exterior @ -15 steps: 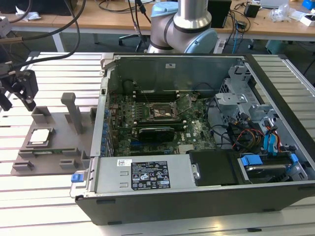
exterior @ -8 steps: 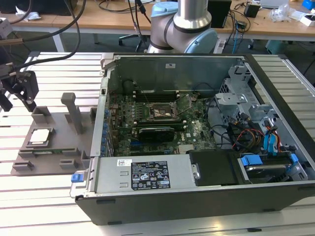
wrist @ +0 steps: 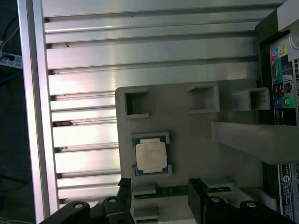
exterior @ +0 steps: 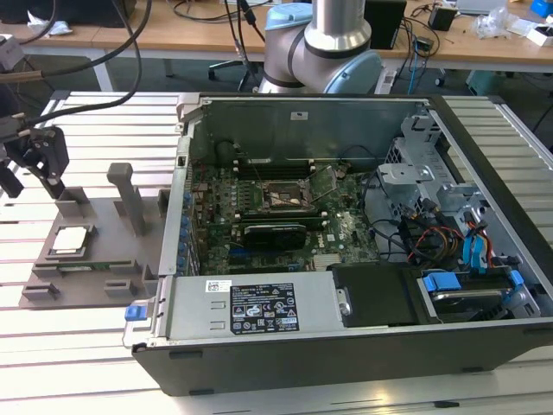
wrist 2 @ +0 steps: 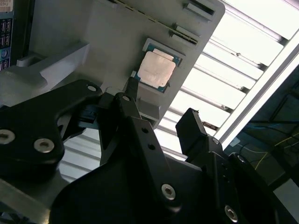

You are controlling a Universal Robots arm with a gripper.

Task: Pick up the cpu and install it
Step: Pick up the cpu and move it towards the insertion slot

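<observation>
Two black fingers (wrist: 195, 191) of the gripper (wrist: 159, 189) stand wide apart in both wrist views, with nothing between them. The gripper hangs in the air with the cpu (wrist: 150, 155) just ahead of its fingertips, not touching it.

The cpu lies flat with its silver-grey top upward, seated in a shallow square pocket of the grey plastic tray (wrist: 187, 140). A greenish edge shows around the metal lid. A narrow green circuit board (wrist: 170, 190) lies in a slot of the tray just beside the cpu's pocket; in the first wrist view it is between the pocket and the fingers. The tray also has several small square pockets (wrist: 136, 102) and an upright grey post (exterior: 130, 197). It rests on a slatted aluminium table (wrist: 140, 56).

In the exterior view the gripper (exterior: 34, 177) is at the exterior view's left, near the tray's far corner, and the cpu (exterior: 71, 240) sits toward the tray's left side. Just beside the tray, on the exterior view's right, an open desktop computer case (exterior: 484, 337) lies on its side. Its motherboard (exterior: 346, 233) faces up, with the black socket frame (exterior: 281, 197) near the middle, well apart from the cpu. The arm's grey base (exterior: 333, 43) stands behind the case.
</observation>
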